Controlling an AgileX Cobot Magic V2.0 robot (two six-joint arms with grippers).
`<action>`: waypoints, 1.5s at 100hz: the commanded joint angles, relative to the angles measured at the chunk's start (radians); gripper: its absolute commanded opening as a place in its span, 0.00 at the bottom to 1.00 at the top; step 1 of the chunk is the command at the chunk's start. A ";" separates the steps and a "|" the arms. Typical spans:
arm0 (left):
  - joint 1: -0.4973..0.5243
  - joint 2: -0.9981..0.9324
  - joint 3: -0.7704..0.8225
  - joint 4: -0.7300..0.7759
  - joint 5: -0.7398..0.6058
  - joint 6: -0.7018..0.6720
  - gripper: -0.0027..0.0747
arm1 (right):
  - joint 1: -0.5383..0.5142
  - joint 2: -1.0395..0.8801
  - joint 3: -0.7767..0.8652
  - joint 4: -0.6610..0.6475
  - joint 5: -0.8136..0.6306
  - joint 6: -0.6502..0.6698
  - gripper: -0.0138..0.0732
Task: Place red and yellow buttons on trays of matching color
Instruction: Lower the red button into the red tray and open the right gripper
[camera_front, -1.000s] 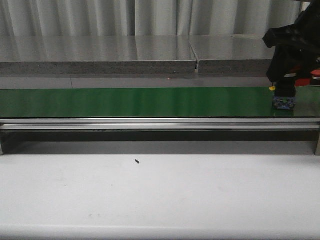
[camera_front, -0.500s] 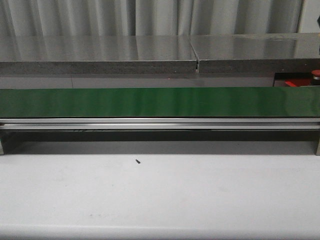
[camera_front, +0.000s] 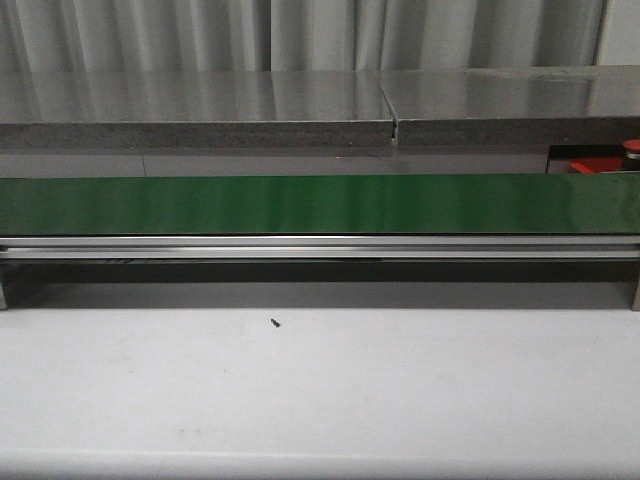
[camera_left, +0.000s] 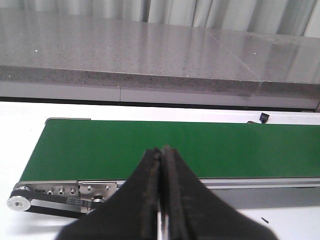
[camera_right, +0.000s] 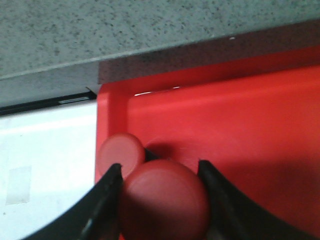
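Right gripper (camera_right: 162, 195) clamped on red button (camera_right: 164, 200) over red tray (camera_right: 240, 125), second button (camera_right: 120, 154) beside, perhaps touching. Left gripper (camera_left: 161, 200) closed, empty, facing green belt (camera_left: 150, 150). No legible writing.

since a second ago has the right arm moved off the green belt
Yes. It stood over the right end of the green belt and has left the front view; the right gripper now holds a red button over the red tray.

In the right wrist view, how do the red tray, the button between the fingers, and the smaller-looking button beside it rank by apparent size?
1. Red tray, the largest by far.
2. Held button, between the right gripper's fingers.
3. Second button, at the tray's edge.
The held button is nearer the camera, so the two may really be equal.
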 joint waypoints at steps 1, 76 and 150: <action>-0.008 0.005 -0.028 -0.015 -0.064 0.001 0.01 | -0.010 -0.017 -0.084 0.037 -0.036 0.007 0.29; -0.008 0.005 -0.028 -0.015 -0.064 0.001 0.01 | -0.010 0.123 -0.143 0.034 -0.115 0.006 0.29; -0.008 0.005 -0.028 -0.015 -0.064 0.001 0.01 | -0.010 -0.077 -0.280 0.036 0.040 -0.038 0.87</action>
